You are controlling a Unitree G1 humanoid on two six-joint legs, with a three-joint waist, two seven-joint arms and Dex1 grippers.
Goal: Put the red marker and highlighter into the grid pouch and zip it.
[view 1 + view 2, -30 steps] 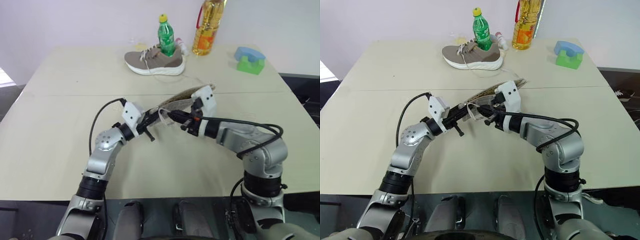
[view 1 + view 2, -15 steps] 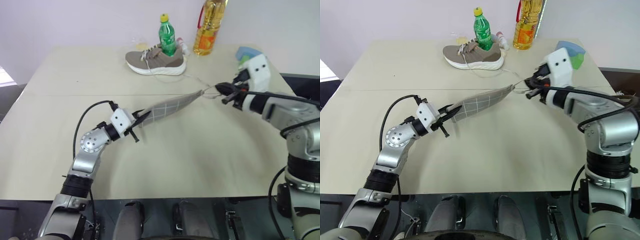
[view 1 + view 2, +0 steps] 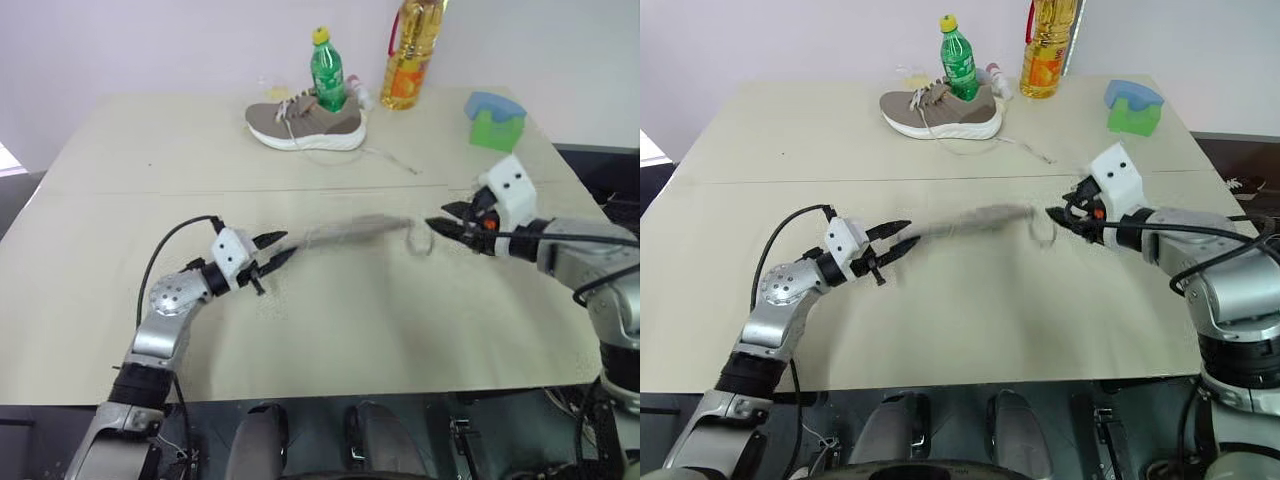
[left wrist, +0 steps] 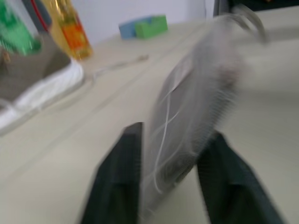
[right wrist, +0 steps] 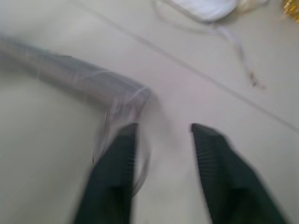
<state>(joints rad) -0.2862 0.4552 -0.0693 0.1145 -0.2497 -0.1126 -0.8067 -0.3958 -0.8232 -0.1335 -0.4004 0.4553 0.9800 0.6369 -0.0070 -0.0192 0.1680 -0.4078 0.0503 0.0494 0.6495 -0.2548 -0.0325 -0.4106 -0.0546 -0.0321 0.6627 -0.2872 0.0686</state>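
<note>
The grid pouch (image 3: 345, 230) shows as a blurred grey streak just above the table, stretched between my two grippers, and neither one grips it. My left gripper (image 3: 275, 250) is open at the pouch's left end; in the left wrist view the pouch (image 4: 196, 112) lies between its spread fingers (image 4: 124, 172). My right gripper (image 3: 440, 225) is open just off the right end, where the zipper cord (image 3: 415, 238) loops. In the right wrist view the pouch (image 5: 70, 77) lies ahead of my right gripper (image 5: 164, 127). The red marker and the highlighter are hidden.
At the table's far side stand a beige shoe (image 3: 305, 122), a green bottle (image 3: 330, 72) and a yellow oil bottle (image 3: 405, 55). A blue and green block (image 3: 497, 118) sits at the far right. A seam (image 3: 150, 190) crosses the table.
Both grippers have opened and let go of the pouch, which is dropping towards the table. The right hand has moved out to the right and the left hand has drawn back to the left.
</note>
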